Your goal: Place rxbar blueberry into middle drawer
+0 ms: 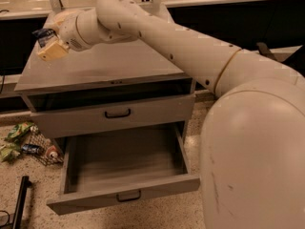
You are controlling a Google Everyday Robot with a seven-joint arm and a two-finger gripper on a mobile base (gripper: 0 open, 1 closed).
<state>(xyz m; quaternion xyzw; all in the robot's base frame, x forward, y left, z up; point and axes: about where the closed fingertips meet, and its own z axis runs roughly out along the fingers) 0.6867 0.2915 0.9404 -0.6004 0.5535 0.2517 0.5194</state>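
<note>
- the gripper (49,46) hung over the left edge of the cabinet top (109,63), its fingers pinching the rxbar blueberry (44,34).
- the bar was held above that edge.
- the middle drawer (125,194) stood pulled out, below the upper drawer (119,112).

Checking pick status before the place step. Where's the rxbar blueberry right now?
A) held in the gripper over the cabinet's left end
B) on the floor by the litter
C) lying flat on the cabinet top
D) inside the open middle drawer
A: the gripper is shut on the rxbar blueberry, raised above the left end of the cabinet top; the bar is not in the pulled-out middle drawer.
</note>
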